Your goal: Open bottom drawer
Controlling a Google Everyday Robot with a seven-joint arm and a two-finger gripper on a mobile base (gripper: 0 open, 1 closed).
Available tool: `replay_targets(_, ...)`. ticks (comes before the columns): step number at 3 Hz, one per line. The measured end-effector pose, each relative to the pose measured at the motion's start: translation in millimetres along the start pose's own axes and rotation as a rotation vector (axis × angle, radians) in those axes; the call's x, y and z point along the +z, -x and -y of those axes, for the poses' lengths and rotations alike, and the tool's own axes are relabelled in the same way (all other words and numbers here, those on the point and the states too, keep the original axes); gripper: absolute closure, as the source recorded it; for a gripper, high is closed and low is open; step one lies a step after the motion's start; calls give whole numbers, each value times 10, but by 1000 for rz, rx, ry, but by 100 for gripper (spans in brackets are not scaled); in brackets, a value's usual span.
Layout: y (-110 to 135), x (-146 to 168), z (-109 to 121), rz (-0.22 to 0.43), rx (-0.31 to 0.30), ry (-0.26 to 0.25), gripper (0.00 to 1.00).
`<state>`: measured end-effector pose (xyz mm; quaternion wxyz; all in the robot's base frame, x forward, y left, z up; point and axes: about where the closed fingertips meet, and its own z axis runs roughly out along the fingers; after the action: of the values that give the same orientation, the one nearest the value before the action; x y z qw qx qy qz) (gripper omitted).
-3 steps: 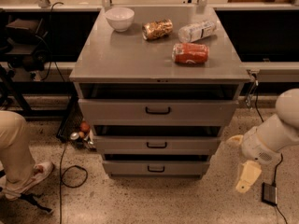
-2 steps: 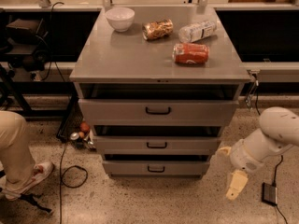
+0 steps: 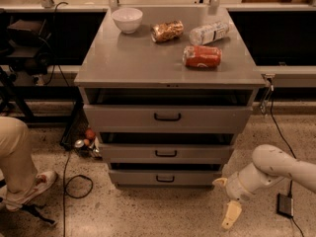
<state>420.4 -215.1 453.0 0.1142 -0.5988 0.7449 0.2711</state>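
1. The cabinet (image 3: 148,65) stands in the middle of the room on a speckled floor (image 3: 148,216), three grey drawers stacked under its flat top.
2. The bottom drawer (image 3: 133,177) is the lowest and shallowest of them, just above the floor. Its small black handle (image 3: 165,178) sits at the centre of the front, and there is a dark gap between it and the middle drawer (image 3: 128,153).
3. The top drawer (image 3: 123,117) has the tallest front and the widest handle.
4. The gripper (image 3: 220,204) hangs low to the right of the bottom drawer, just off the cabinet's lower right corner and close to the floor.
5. Its two pale fingers (image 3: 231,215) are spread apart, one reaching toward the cabinet, the other pointing down. They hold nothing and are clear of the handle.
6. The white arm (image 3: 276,168) comes in from the right edge.
7. On the cabinet top sit a white bowl (image 3: 127,19) at the back left, a gold can (image 3: 167,31) and a bottle (image 3: 209,32) lying on its side behind, and a red can (image 3: 202,57) on its side nearer the front right.
8. A person's leg (image 3: 12,154) and shoe (image 3: 35,184) show at the left edge, with a cable (image 3: 74,186) looped on the floor nearby.
9. A small black box (image 3: 285,205) lies on the floor at the right.
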Motion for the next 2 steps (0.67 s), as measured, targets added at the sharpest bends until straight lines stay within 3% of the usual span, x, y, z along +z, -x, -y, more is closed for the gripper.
replay_targets(1, -125, 747, 30, 59, 46, 42, 0)
replay_targets(2, -162, 773, 67, 59, 46, 33, 0)
